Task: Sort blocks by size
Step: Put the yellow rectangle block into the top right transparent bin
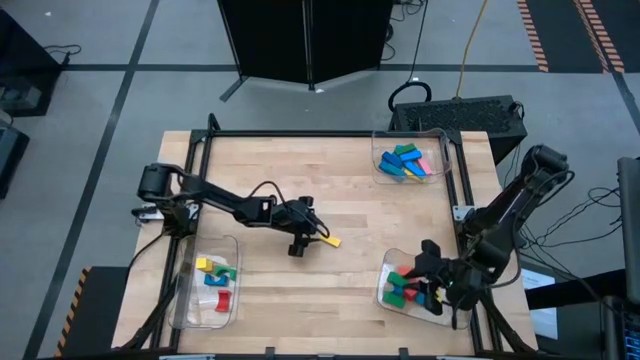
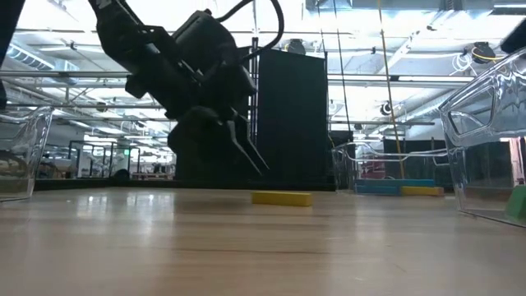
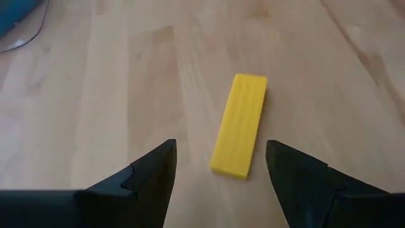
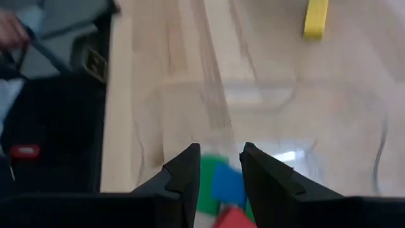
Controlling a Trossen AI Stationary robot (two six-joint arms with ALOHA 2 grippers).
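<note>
**Left gripper poised over a lone yellow block; right gripper above the near-right tray**

Your left gripper (image 1: 303, 238) sits near the middle of the wooden table (image 1: 300, 170), its two fingers (image 3: 152, 174) spread apart with nothing between them. Just ahead of those fingers, a long yellow block (image 3: 240, 123) lies flat on the bare wood, touching neither finger. In the low view the same gripper (image 2: 238, 148) hangs just above the surface, with the yellow block (image 2: 282, 197) lying beside it and clear of the fingertips.

Your right gripper (image 1: 432, 285) hovers over the clear tray at the near right corner (image 1: 384, 283). Its jaws stand a little apart in the right wrist view, with no block gripped; blue, green and red blocks (image 4: 224, 187) lie in the tray beneath them. From above, that tray shows green, red and blue pieces partly hidden by the gripper.

A second clear tray at the far right (image 1: 440, 140) holds a heap of blue, green, pink and yellow blocks (image 1: 408, 163). A third tray at the near left (image 1: 185, 300) holds a few short yellow, green, red and blue blocks (image 1: 217, 278), spread loosely.
</note>
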